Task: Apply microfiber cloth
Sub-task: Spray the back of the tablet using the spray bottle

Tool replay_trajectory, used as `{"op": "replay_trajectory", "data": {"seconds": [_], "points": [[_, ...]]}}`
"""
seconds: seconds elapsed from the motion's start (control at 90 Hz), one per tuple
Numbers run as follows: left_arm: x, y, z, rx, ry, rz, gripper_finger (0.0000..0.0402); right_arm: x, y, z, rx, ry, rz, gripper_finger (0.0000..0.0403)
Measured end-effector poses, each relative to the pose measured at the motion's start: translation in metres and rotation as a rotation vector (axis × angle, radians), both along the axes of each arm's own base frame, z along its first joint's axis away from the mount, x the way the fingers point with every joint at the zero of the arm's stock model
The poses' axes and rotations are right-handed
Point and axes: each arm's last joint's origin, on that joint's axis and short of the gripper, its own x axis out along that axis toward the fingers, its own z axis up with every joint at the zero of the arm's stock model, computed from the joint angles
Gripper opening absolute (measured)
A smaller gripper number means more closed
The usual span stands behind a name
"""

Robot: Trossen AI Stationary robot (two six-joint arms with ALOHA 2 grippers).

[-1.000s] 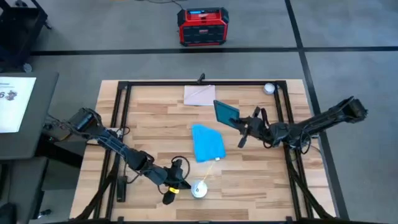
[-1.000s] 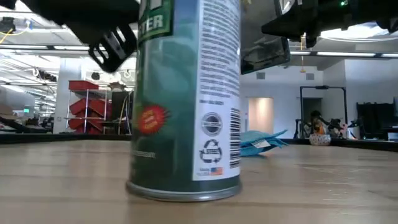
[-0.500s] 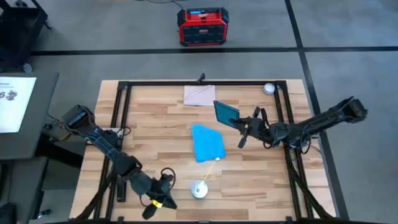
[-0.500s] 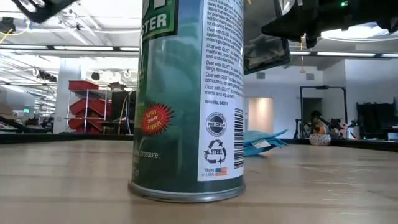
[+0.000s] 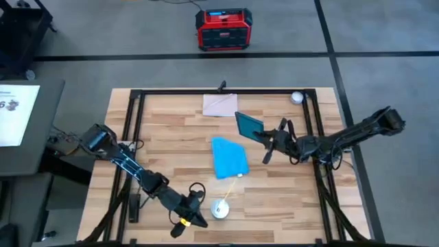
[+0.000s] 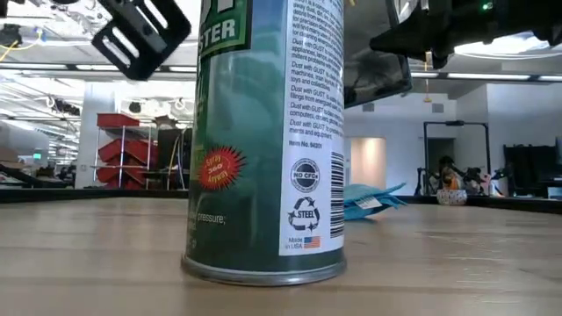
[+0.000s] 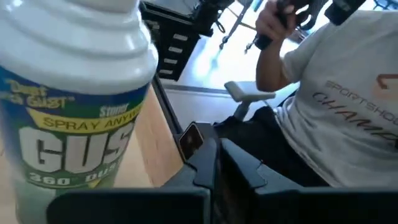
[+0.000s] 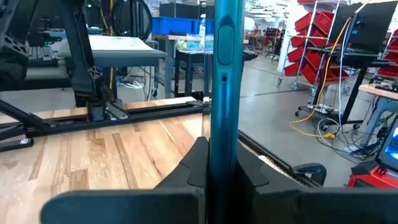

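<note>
Two dark arms over a light wooden surface (image 5: 171,137), bright sky-blue folded microfiber cloth (image 5: 229,158) lying at centre frame, right gripper (image 5: 264,136) jaws clenched on a teal-cased glossy tablet (image 5: 248,123) held edge-up just right of the cloth, left gripper (image 5: 191,218) at lower centre beside a green-labelled duster spray can (image 5: 219,209), its jaws' state unclear.

Sky-blue soft microfiber cloth (image 5: 229,158) mid-frame on pale striped wooden worktop (image 5: 171,147); green-labelled white-capped spray can (image 6: 268,140); red-and-black box (image 5: 223,29) at top.

Soft, matt blue cloth (image 5: 229,158) on a pale wood-plank table (image 5: 171,137) with a smooth finish. Glossy printed metal can (image 6: 268,140), bright rolled rim at the base, white plastic cap (image 7: 74,37). Tablet (image 5: 248,124) with a glossy face and a smooth teal edge. Flat matt beige sheet (image 5: 220,104). Matt black metal frame (image 5: 134,130).
</note>
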Motion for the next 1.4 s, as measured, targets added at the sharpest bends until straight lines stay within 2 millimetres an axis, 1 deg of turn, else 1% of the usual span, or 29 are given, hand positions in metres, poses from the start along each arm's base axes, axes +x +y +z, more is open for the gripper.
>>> {"op": "replay_trajectory", "data": {"seconds": [0.189,0.356,0.722,0.856,0.956,1.067,1.2,1.322,1.4], "points": [[0.01,0.012,-0.002,0.04,-0.037,0.02,0.0,0.0,0.0,-0.001,0.004,0.007,0.0,0.001],[0.016,0.021,0.0,0.073,-0.087,0.027,0.0,0.0,0.0,-0.001,0.006,0.006,0.0,0.001],[0.026,0.038,0.0,0.16,-0.133,0.053,0.0,0.0,0.0,-0.001,0.005,0.006,0.0,0.001],[0.028,0.043,0.0,0.172,-0.136,0.044,0.0,0.0,0.0,-0.001,0.003,0.007,0.0,0.001],[0.027,0.045,0.001,0.215,-0.144,0.009,0.0,0.0,0.0,-0.001,-0.023,0.022,0.005,0.001],[0.021,0.051,0.017,0.262,-0.157,-0.008,0.0,0.0,0.0,-0.001,-0.055,0.042,0.011,0.001],[0.007,0.064,0.049,0.294,-0.199,0.003,0.0,0.0,0.0,-0.002,-0.072,0.054,0.014,0.001],[-0.015,0.076,0.083,0.339,-0.25,0.014,0.0,0.0,0.0,-0.003,-0.079,0.07,0.015,0.001],[-0.033,0.088,0.1,0.398,-0.244,0.064,0.0,0.0,0.0,-0.004,-0.091,0.089,0.017,0.001]]}}
